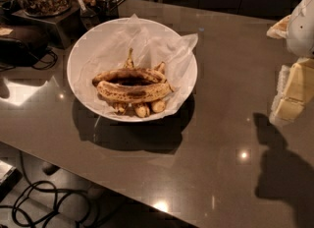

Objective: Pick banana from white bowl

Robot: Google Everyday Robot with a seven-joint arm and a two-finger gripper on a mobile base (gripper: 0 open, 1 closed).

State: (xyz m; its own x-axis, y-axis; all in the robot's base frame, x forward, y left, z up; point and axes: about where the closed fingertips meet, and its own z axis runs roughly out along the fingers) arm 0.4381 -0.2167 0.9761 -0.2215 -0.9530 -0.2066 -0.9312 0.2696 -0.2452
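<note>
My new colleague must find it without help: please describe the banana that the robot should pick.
On the table stands a white bowl, left of the tool at the right edge. The banana is the long curved one in front, dull yellow with brown speckles, unlike the darker one behind it and the ones lying crosswise under it.

banana (133, 93) in bowl (73, 74), end effector (289, 99) well right

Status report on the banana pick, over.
Gripper at right, apart from bowl. Banana in bowl, untouched. Darker banana touching behind it, ends of bananas under it showing in front.
</note>
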